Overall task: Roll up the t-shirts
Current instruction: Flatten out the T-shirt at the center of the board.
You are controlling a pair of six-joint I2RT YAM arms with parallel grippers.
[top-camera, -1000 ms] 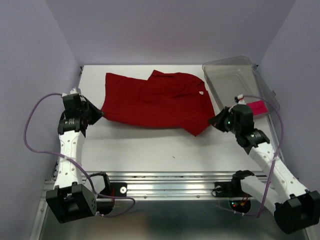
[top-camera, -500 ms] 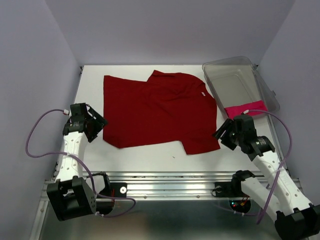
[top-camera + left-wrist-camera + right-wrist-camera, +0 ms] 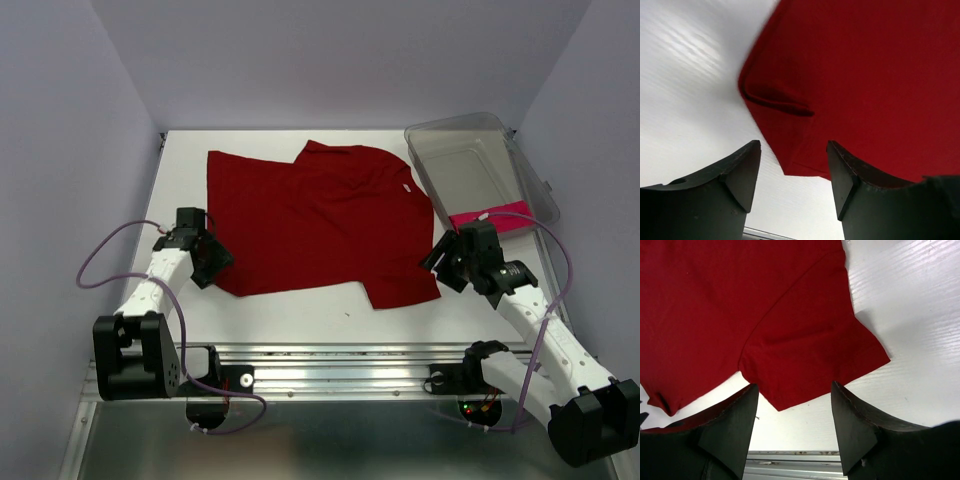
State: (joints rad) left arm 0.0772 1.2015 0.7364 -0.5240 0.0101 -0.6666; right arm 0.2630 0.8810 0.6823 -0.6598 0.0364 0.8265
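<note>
A dark red t-shirt lies spread flat on the white table, one sleeve pointing to the near right. My left gripper hovers open at its near left corner; the left wrist view shows that corner between the spread fingers, untouched. My right gripper stands open beside the near right sleeve, which lies just beyond the fingertips. A pink t-shirt roll sits at the near end of the clear bin.
A clear plastic bin stands at the back right, against the table's right edge. A metal rail runs along the near edge. Purple cables loop from both arms.
Both grippers let go of the red t-shirt after pulling it toward the near edge and spreading it flat. The left gripper then moved right, to the shirt's near left corner.
</note>
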